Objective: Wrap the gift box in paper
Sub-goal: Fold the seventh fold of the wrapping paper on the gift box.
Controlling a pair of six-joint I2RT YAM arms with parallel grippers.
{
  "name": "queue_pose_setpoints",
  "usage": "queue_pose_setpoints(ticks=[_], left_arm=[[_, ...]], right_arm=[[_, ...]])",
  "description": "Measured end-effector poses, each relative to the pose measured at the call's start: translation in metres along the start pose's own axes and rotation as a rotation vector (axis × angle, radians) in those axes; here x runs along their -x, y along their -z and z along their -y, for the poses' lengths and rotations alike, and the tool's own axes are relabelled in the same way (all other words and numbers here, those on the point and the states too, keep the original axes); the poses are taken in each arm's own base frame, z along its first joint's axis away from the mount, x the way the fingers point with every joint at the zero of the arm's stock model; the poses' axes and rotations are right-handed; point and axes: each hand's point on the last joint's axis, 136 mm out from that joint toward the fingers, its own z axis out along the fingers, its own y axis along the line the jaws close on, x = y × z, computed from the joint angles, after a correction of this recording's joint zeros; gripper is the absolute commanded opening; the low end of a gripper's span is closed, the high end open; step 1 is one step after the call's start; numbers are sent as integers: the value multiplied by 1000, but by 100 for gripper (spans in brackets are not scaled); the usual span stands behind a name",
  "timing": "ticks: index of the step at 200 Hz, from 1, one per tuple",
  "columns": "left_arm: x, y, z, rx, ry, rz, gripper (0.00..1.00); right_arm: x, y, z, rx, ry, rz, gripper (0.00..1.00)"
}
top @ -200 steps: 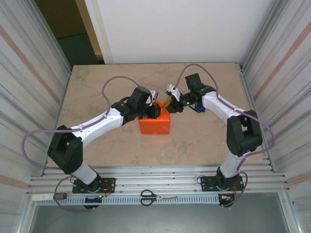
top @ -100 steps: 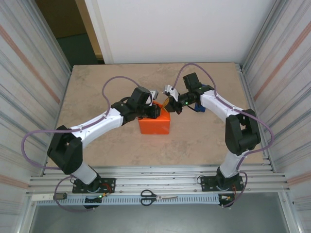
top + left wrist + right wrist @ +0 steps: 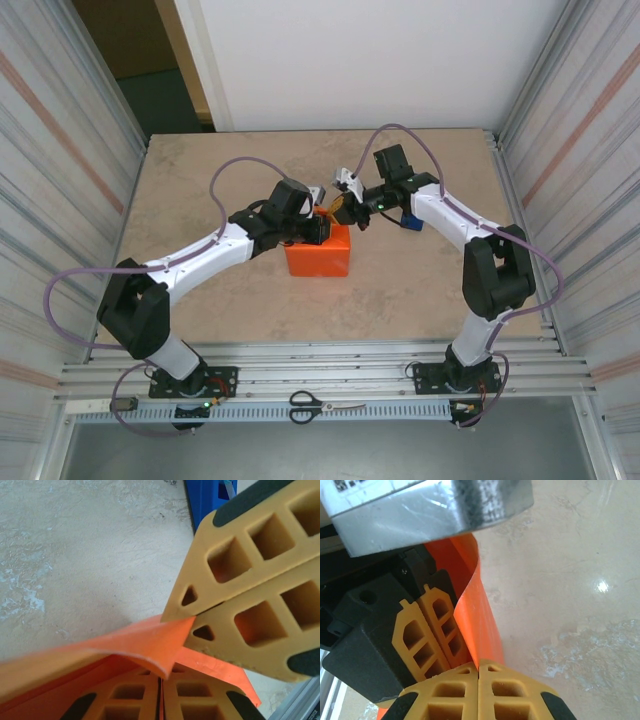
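From above, my right gripper [image 3: 343, 208] has swung in beside my left gripper [image 3: 322, 213], above the paper [image 3: 320, 258] covering the gift box mid-table. Left wrist: my fingers [image 3: 125, 702] pinch a paper flap. Right wrist: my fingers [image 3: 455, 680] have just clamped that flap too, so I judge I can pull the fold taut.

Bright even overhead light, soft faint shadows, small glare spot on desk [image 3: 602, 586], wrist views sharp mid-frame, nearest fingers [image 3: 147, 700] soft-focus

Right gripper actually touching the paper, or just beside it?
Touching. Left wrist view: the right gripper is shut with a corner of the paper pinched between its fingertips. Right wrist view agrees: the sheet runs into its closed tips.
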Motion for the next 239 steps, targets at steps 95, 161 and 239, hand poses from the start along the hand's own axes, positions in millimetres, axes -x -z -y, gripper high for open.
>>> queue_pose_setpoints(ticks=[95, 161, 239], left_arm=[[0, 0, 0, -2, 0, 4, 9], [0, 0, 0, -2, -1, 4, 9], [26, 52, 9, -33, -22, 50, 35]], right_arm=[[-11, 40, 23, -256, -214, 87, 62], [-46, 23, 12, -317, -365, 53, 64], [-50, 17, 7, -346, -345, 91, 58]])
